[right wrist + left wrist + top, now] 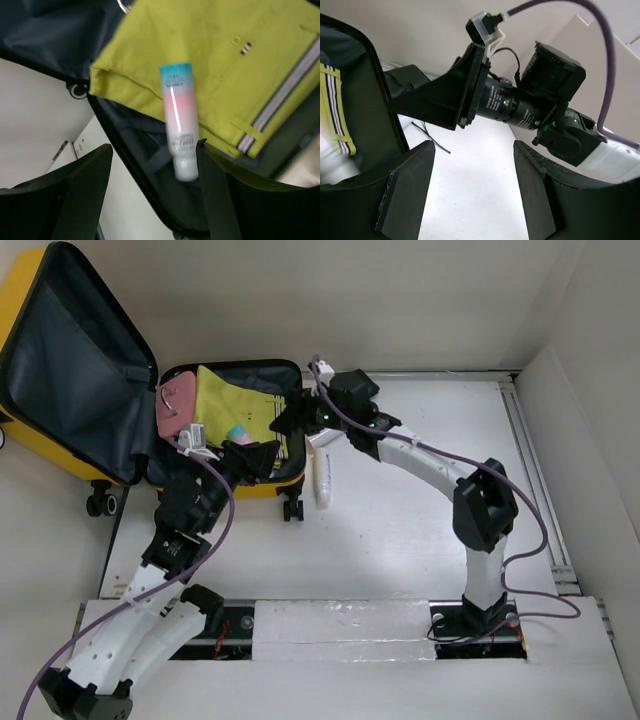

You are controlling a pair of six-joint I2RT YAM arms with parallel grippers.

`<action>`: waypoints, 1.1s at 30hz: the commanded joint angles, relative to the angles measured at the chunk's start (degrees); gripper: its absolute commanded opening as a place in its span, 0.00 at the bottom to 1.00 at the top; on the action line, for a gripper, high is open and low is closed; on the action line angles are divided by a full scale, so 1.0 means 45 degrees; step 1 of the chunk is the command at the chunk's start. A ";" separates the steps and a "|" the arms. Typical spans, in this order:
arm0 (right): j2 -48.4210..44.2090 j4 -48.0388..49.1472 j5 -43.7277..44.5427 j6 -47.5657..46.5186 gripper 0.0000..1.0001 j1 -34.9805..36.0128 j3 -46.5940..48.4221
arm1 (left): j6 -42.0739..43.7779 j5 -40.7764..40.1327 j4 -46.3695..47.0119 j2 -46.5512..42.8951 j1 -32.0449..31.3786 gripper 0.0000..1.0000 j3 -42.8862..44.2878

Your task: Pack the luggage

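Luggage (70, 370) open, yellow-green garment (200, 50), tube (178, 125), pink case (178, 405) inside; left pincer (472, 152), right pincer (155, 152) wide, empty.

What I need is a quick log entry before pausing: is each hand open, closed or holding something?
Left hand: open, holding nothing.
Right hand: open, holding nothing; the tube lies on the yellow garment beneath it.

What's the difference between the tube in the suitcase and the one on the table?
The pastel tube fades teal to pink to white; the white tube is plain. The pastel tube lies on the yellow-green garment inside the luggage; the white tube lies outside on the table. Both are slim, and neither is held.
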 commanded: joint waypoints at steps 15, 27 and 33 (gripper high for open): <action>-0.0998 0.0329 0.3794 -0.0949 0.70 -0.1313 -0.5773 | -0.0049 0.0477 0.0845 0.0529 0.0004 0.59 -0.0260; 0.0901 0.0288 0.3362 -0.0949 0.51 -0.0981 -0.4834 | 0.0068 0.0359 0.0727 0.0920 0.0004 0.59 -0.0436; -0.1316 0.0581 0.3477 -0.0813 0.28 -0.1389 -0.6180 | 0.0068 0.0242 0.0708 0.0920 0.0004 0.59 -0.0319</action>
